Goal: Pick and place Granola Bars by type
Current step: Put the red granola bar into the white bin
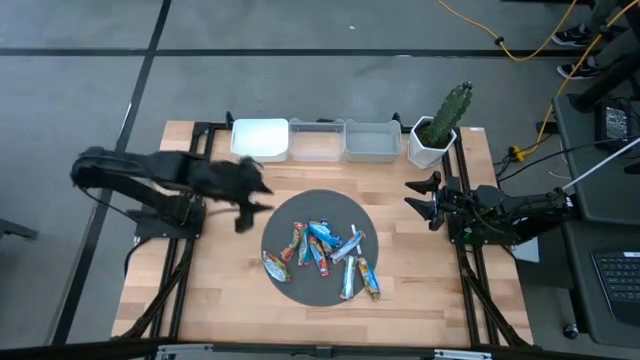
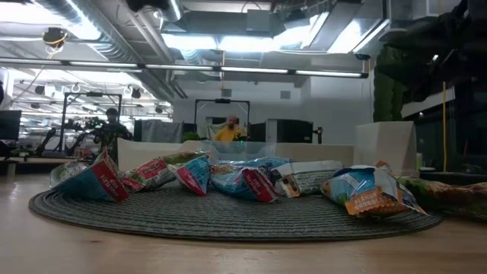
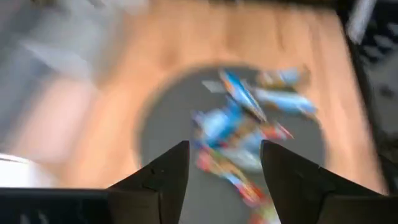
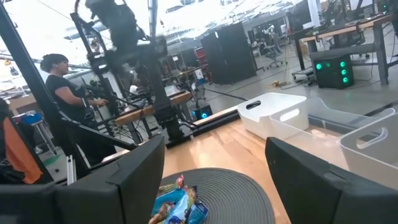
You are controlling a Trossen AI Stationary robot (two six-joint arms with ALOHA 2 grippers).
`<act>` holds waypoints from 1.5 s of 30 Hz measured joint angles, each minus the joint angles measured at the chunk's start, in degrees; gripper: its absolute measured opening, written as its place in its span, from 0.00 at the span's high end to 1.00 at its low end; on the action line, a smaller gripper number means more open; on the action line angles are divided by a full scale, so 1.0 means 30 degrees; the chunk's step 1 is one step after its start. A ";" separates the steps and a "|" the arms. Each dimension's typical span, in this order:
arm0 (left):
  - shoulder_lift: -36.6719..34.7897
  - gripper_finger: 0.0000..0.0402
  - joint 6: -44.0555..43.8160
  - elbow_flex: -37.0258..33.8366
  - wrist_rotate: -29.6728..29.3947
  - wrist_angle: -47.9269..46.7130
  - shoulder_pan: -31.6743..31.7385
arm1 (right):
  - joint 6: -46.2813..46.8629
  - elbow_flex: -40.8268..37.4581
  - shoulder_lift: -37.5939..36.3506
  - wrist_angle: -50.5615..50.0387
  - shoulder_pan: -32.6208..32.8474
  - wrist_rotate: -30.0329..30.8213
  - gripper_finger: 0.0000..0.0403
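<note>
Several wrapped granola bars [image 1: 325,255], blue, red-orange and silver, lie in a loose pile on a round grey mat [image 1: 285,215] in the middle of the table; the low view shows them [image 2: 251,181] resting on the mat's weave. My left gripper [image 1: 258,195] is open and hovers above the mat's left edge, fingers toward the pile; its wrist view looks down on the bars [image 3: 239,124] between the open fingers [image 3: 224,165]. My right gripper [image 1: 420,200] is open, raised at the table's right side beside the mat, touching nothing; its wrist view [image 4: 214,168] shows the bars [image 4: 177,208].
Three bins stand in a row along the far edge: a white one [image 1: 260,139] and two clear ones [image 1: 317,140] [image 1: 372,141]. A potted cactus [image 1: 440,125] stands at the far right corner. Bare wood lies near and beside the mat. A person [image 4: 62,93] stands beyond the table.
</note>
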 joint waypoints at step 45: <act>1.5004 0.64 0.1337 -0.0014 0.2163 -0.1731 -0.4737 | 0.0126 0.0000 -0.0002 -0.0787 0.0007 -0.2514 0.31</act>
